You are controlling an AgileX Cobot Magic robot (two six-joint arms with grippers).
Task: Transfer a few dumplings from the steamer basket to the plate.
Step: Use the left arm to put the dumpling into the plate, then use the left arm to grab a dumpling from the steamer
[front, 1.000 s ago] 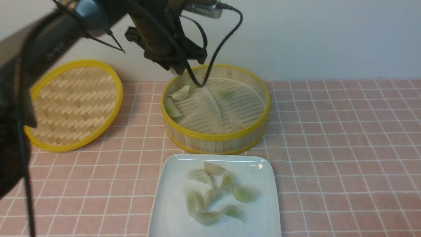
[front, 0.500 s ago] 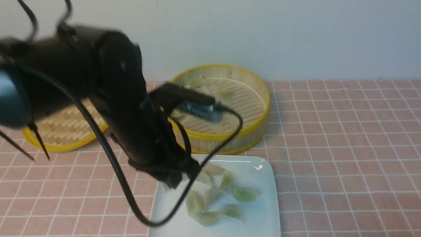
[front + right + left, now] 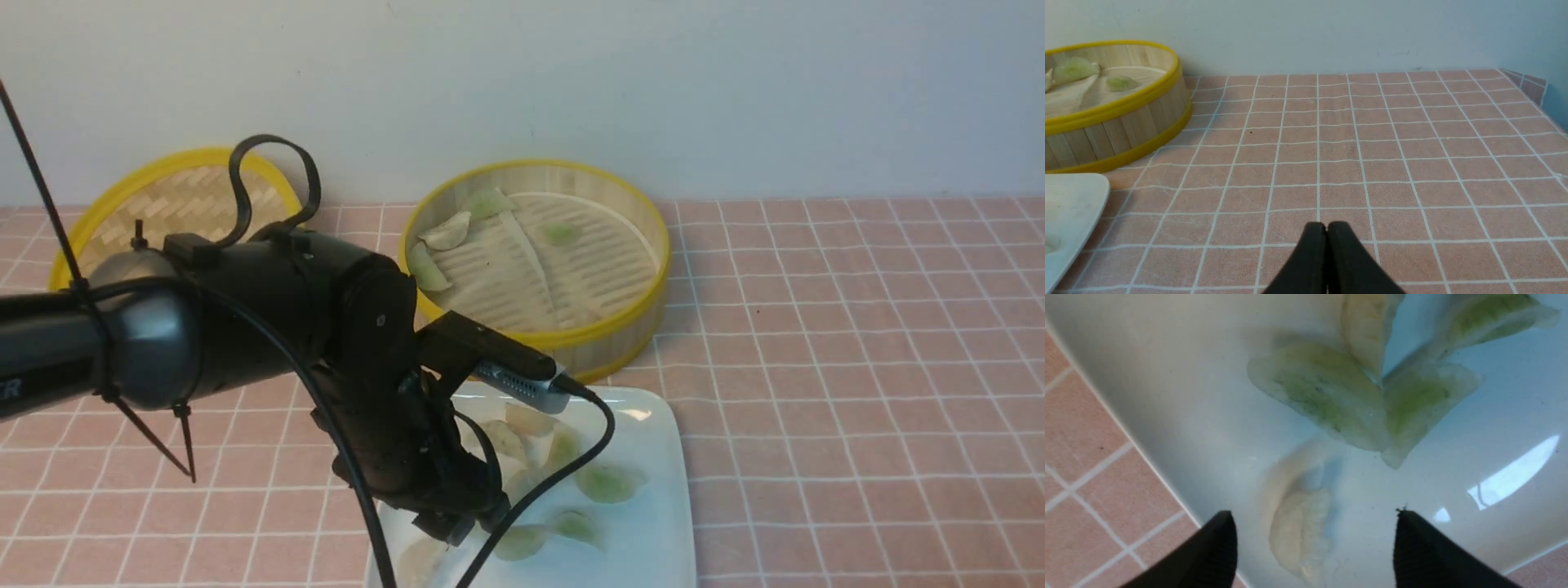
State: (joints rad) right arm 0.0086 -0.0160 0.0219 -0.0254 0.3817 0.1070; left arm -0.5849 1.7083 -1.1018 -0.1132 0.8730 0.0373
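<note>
My left arm [image 3: 245, 327] hides the plate [image 3: 661, 506]'s left side and part of the lid [image 3: 188, 196]. Plate's near edge is cropped. Pale dumpling [image 3: 1298, 531] under my left gripper [image 3: 1312, 513] is smeared, outline unclear.

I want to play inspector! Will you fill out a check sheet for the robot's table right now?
Surface: pink checked tablecloth, nothing spilled on it.
Job's things: round yellow-rimmed bamboo steamer basket holds a few pale greenish crescent dumplings; glossy white square plate holds a dumpling pile and one whitish dumpling apart from it.
Clutter: flat woven yellow-rimmed lid beside the basket.
Grippers: left gripper open above the whitish dumpling; right gripper shut, empty.
Cables: black cable loops above the plate.
Surroundings: plain pale wall.
</note>
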